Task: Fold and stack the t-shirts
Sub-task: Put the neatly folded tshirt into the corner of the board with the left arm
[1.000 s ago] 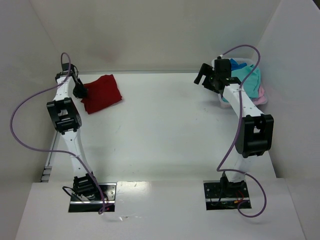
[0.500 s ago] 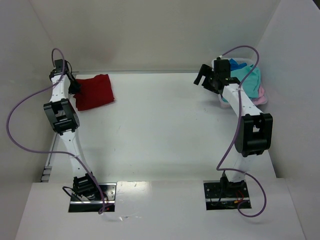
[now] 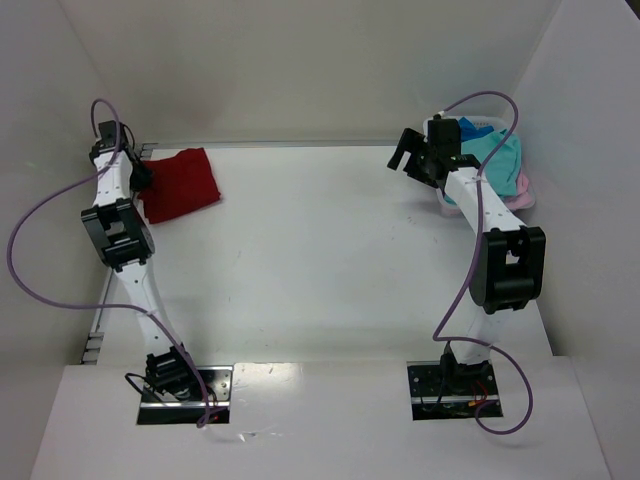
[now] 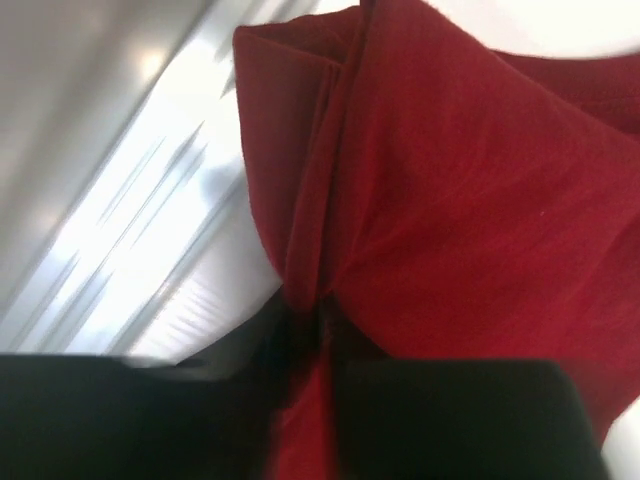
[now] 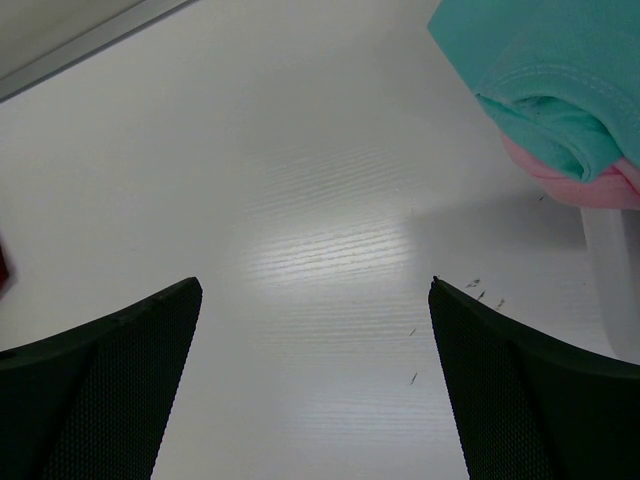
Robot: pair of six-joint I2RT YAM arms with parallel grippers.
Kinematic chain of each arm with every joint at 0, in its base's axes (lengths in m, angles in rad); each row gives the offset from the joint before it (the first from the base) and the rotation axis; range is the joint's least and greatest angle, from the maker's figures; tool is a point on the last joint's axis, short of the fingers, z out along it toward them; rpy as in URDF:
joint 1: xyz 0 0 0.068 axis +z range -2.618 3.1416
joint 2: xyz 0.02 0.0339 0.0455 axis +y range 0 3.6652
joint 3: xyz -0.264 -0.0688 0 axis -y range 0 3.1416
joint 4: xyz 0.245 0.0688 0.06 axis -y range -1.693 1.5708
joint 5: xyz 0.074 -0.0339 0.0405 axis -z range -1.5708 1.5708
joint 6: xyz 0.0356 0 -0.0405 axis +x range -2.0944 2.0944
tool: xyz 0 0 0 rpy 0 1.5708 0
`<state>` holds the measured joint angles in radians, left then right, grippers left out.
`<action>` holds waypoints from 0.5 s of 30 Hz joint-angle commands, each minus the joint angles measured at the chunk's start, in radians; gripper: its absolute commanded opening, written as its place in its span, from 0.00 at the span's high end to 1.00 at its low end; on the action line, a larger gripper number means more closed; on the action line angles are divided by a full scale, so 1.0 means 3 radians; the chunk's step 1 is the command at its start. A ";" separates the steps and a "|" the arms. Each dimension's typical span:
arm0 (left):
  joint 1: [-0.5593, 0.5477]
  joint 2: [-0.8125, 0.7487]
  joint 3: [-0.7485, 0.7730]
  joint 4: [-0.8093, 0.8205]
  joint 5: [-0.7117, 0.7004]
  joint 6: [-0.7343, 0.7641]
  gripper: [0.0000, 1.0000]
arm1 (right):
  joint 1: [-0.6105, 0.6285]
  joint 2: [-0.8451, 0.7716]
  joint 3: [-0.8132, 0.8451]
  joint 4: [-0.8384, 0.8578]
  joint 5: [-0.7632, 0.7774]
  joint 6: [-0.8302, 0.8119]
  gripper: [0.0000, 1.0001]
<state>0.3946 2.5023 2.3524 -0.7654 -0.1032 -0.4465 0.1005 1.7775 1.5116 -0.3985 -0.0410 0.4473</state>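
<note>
A folded dark red t-shirt (image 3: 180,183) lies at the table's far left corner. My left gripper (image 3: 139,178) is shut on its left edge; in the left wrist view the red cloth (image 4: 450,220) is pinched between the dark jaws at the bottom. My right gripper (image 3: 408,150) is open and empty, held above the table just left of the laundry basket (image 3: 446,203). A teal t-shirt (image 3: 495,155) lies on top in the basket with a pink one (image 3: 523,183) under it. Both also show in the right wrist view, teal (image 5: 550,50) over pink (image 5: 570,180). A blue cloth shows beside the teal one in the top view.
White walls close in the table at the left, back and right. The pale basket stands at the far right against the wall. The left arm's purple cable (image 3: 30,215) loops out to the left.
My left gripper has pulled the red t-shirt left and back toward the far left corner. The right arm has not moved.
</note>
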 commanded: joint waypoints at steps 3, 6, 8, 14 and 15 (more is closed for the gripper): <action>0.0075 -0.0011 0.0034 0.0092 -0.0029 0.0041 0.40 | 0.0023 -0.0080 0.0003 0.0081 0.0009 -0.0008 0.00; 0.0075 -0.0200 -0.0150 0.0219 0.0001 0.0123 0.08 | 0.0023 -0.0080 0.0003 0.0081 -0.0022 -0.0008 0.00; -0.0016 -0.0379 -0.0237 0.0296 0.0001 0.0169 0.00 | 0.0023 -0.0080 0.0003 0.0081 -0.0022 -0.0008 0.00; -0.0368 -0.0640 -0.0090 0.0368 0.0165 0.0517 0.00 | 0.0023 -0.0080 0.0003 0.0147 -0.0129 -0.0008 0.00; -0.0425 -0.0676 -0.0090 0.0368 0.0211 0.0567 0.00 | 0.0023 -0.0080 0.0003 0.0147 -0.0129 0.0022 0.00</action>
<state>0.3363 2.4081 2.2742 -0.7078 -0.0898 -0.3531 0.1005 1.7775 1.5116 -0.3969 -0.0654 0.4477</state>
